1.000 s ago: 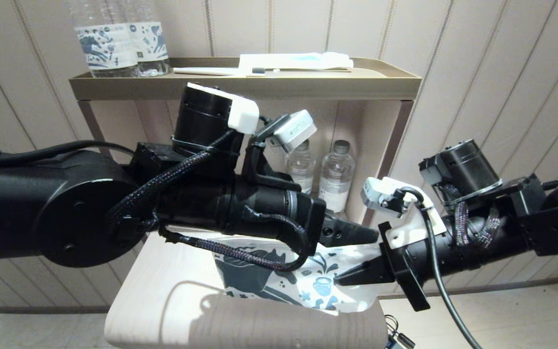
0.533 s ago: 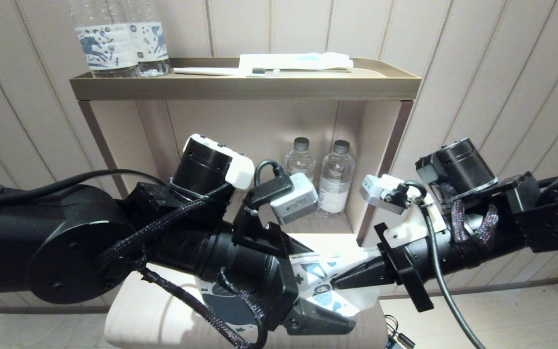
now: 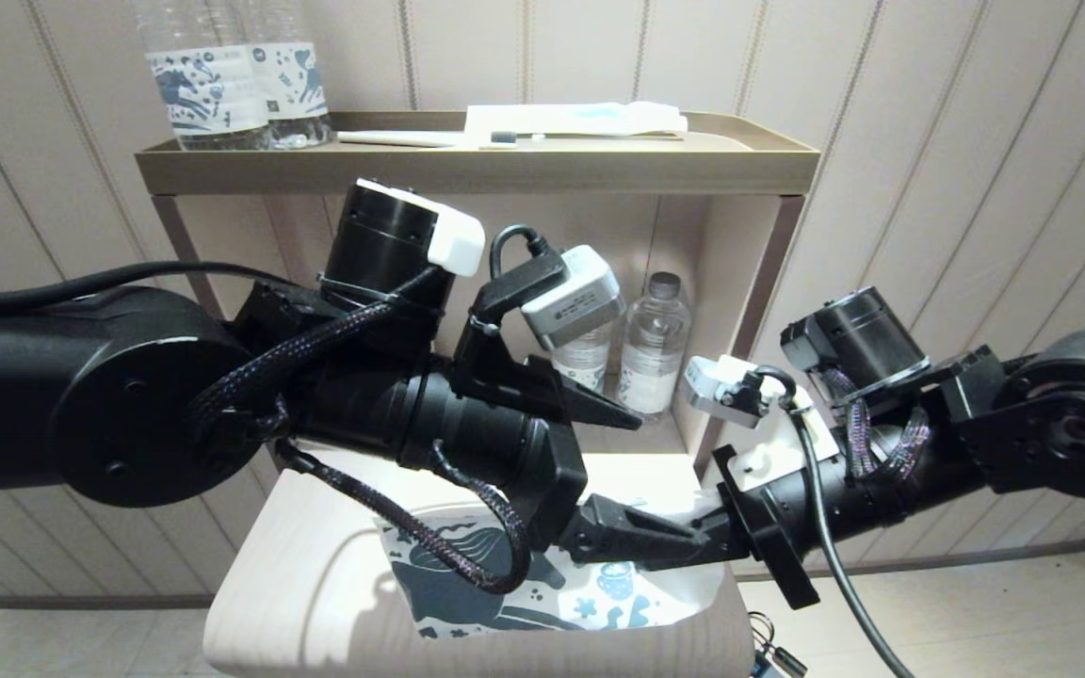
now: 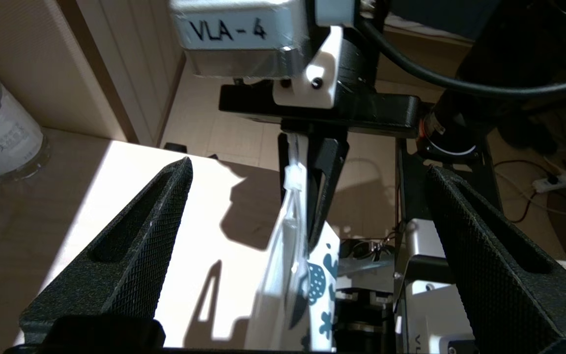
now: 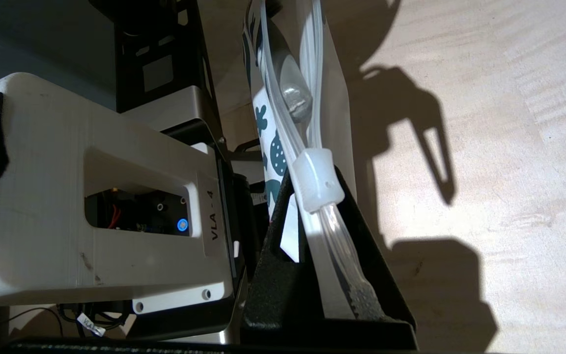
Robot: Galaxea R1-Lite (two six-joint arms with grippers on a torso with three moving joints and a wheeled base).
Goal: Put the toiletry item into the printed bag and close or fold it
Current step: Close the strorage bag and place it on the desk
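Note:
The printed bag (image 3: 505, 598), white with dark blue motifs, lies on the pale low table (image 3: 307, 584). My right gripper (image 3: 665, 557) is shut on its zip edge. In the right wrist view that gripper (image 5: 312, 196) pinches the clear zip strip just behind the white slider (image 5: 315, 179). A slim pale grey toothbrush handle (image 5: 290, 86) shows inside the bag (image 5: 268, 142). My left gripper (image 3: 670, 482) stands open just left of the right one. In the left wrist view its fingers (image 4: 310, 169) spread wide on either side of the bag's edge (image 4: 295, 216), touching nothing.
A shelf unit stands behind the table. Its top tray (image 3: 477, 165) holds labelled water bottles (image 3: 222, 85), a white packet with a blue stripe (image 3: 571, 118) and another toothbrush (image 3: 503, 137). Two small bottles (image 3: 655, 344) stand on the lower shelf, close behind the left wrist.
My left gripper dipped toward the table's front edge, then rose again and opened wider. The right gripper kept its hold and shifted slightly left and down with the bag.

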